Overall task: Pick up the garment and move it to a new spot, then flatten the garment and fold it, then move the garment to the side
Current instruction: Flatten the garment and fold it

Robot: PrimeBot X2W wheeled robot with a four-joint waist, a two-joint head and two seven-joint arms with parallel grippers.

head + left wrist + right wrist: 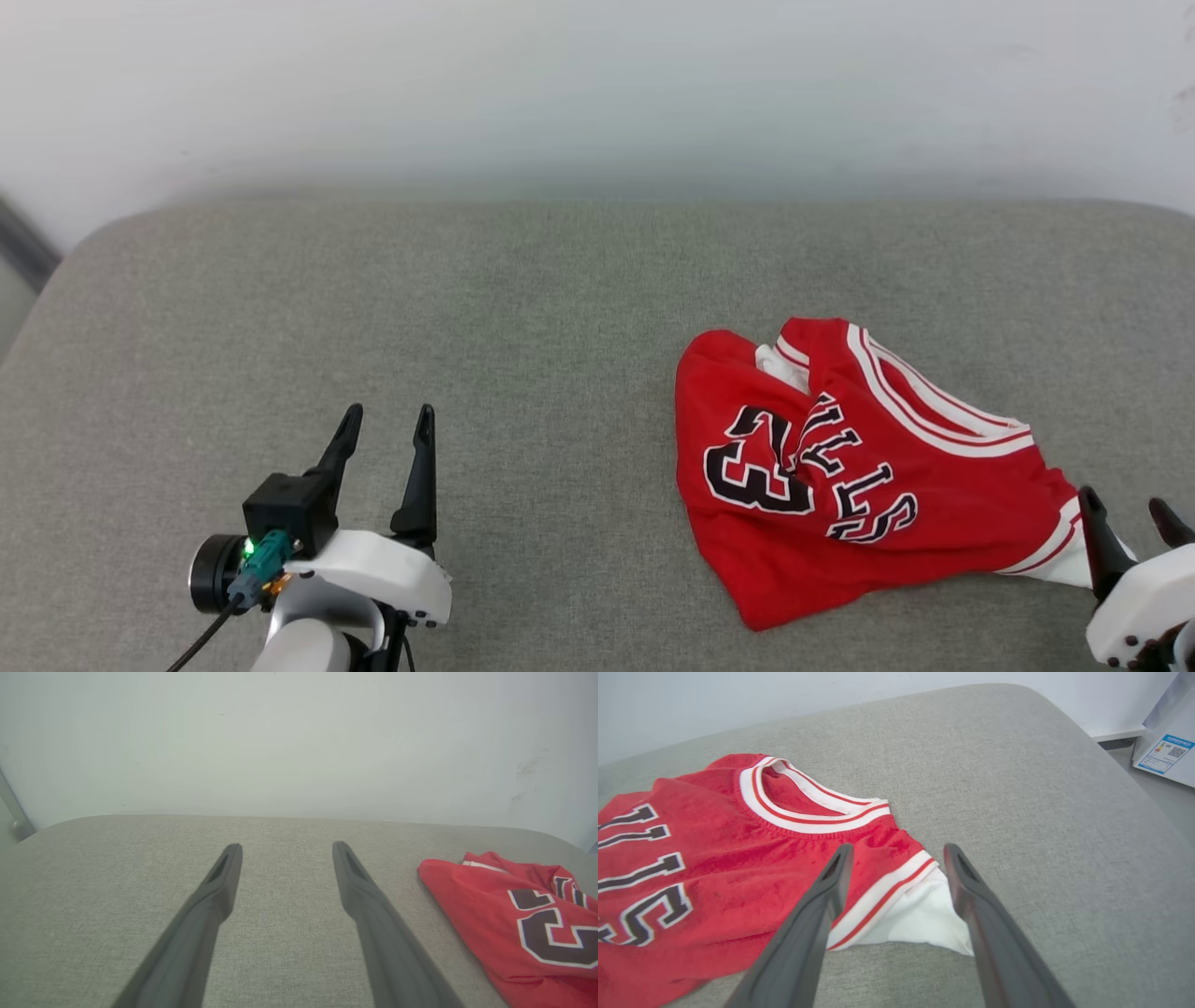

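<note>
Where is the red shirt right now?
The red shirt lies crumpled on the grey cushion, on the right side of the head view, next to the right gripper.

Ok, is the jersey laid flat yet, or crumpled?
Crumpled. The garment lies bunched on the grey cushion, lettering buckled by folds, collar skewed sideways, one white sleeve poking out.

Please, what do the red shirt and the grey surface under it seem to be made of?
Red shirt: seemingly a soft knit fabric, matte, slightly fuzzy in the right wrist view; it lies in limp folds, and its striped collar looks ribbed. Grey surface: probably woven upholstery cloth over padding; fine flecked weave, matte, rounded corners. The fibres cannot be told.
</note>
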